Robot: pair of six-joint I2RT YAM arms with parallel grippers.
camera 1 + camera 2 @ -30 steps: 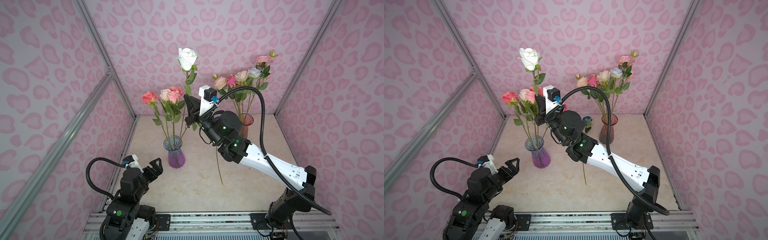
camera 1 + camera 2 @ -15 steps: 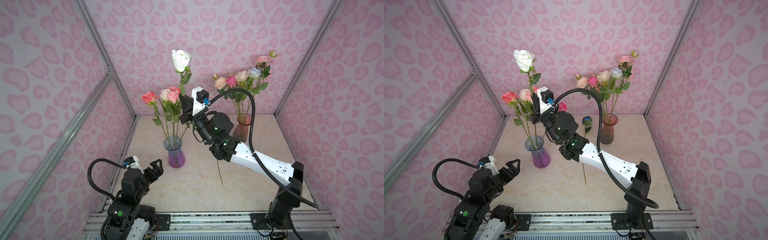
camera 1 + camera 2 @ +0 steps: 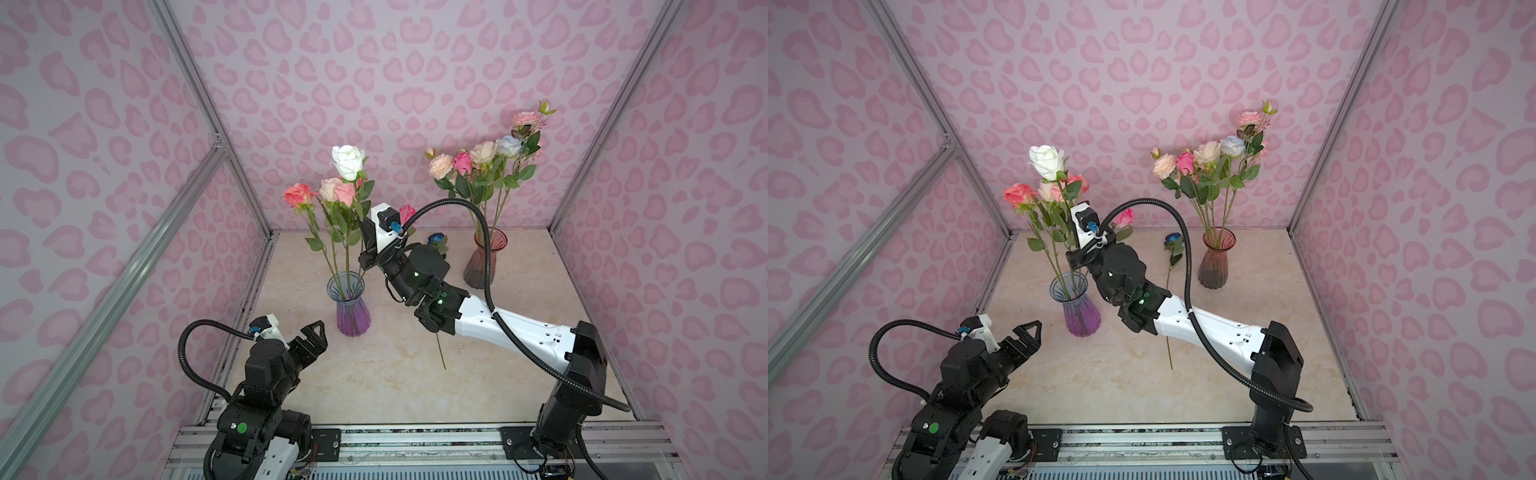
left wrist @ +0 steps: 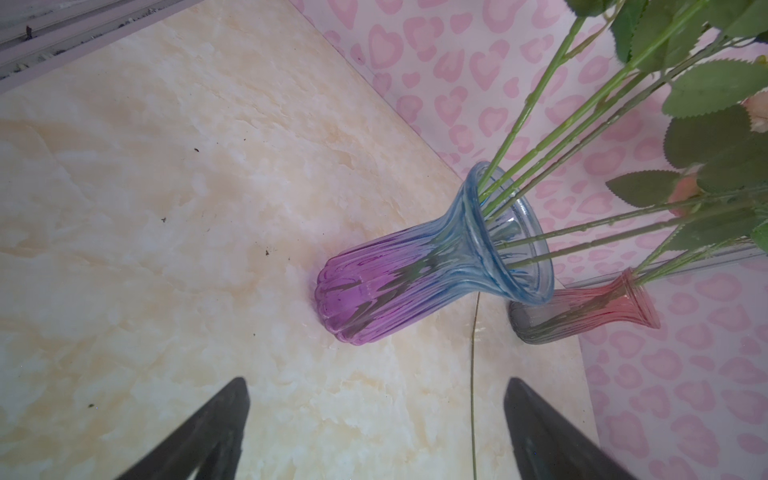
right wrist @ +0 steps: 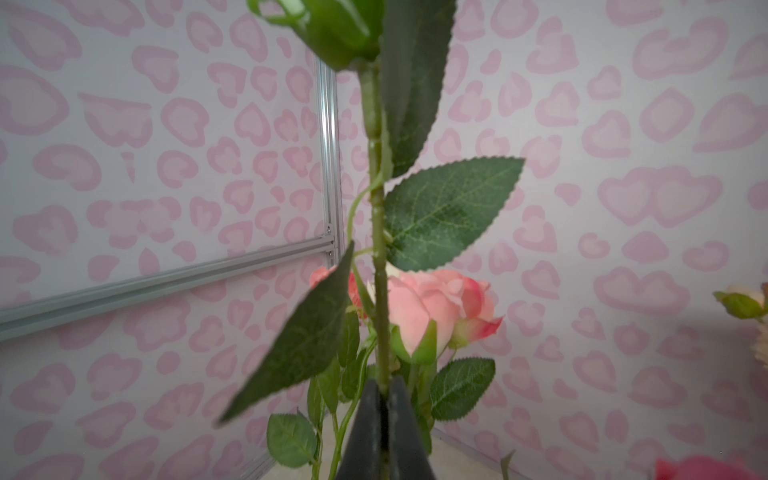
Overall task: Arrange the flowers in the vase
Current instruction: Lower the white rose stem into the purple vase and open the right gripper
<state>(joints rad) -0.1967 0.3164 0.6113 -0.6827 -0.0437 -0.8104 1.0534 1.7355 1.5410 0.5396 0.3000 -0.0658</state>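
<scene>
**Held stock.** White rose (image 3: pixel 348 162), upper centre in both top views, upright. Its stem is pinched between the closed jaws of the right gripper (image 5: pixel 384 386).

**Receiving vessel.** Purple-blue vase (image 3: pixel 348 303), centre of frame, directly below the rose. It holds pink and peach roses (image 3: pixel 328 193), whose leaves and blooms crowd the held stem. Whether that stem's end is inside the mouth cannot be told.

**Surroundings.**
- Red-tinted vase (image 3: pixel 482 259) with a mixed bouquet (image 3: pixel 482 158), upper right.
- Dark blue rose (image 3: pixel 1173 239), lying on the marble table (image 3: pixel 374 386), its stem running under the right arm.
- Wrist camera (image 3: pixel 382 222) and black cable (image 3: pixel 482 232), which screen the right gripper from above.

**Idle unit.** Left gripper (image 3: pixel 313 334), lower left, jaws spread wide and empty, near the purple-blue vase but apart from it.

**Change.** The white rose now sits lower and further left than a second ago, close over the vase's blooms. The left gripper is unchanged.
</scene>
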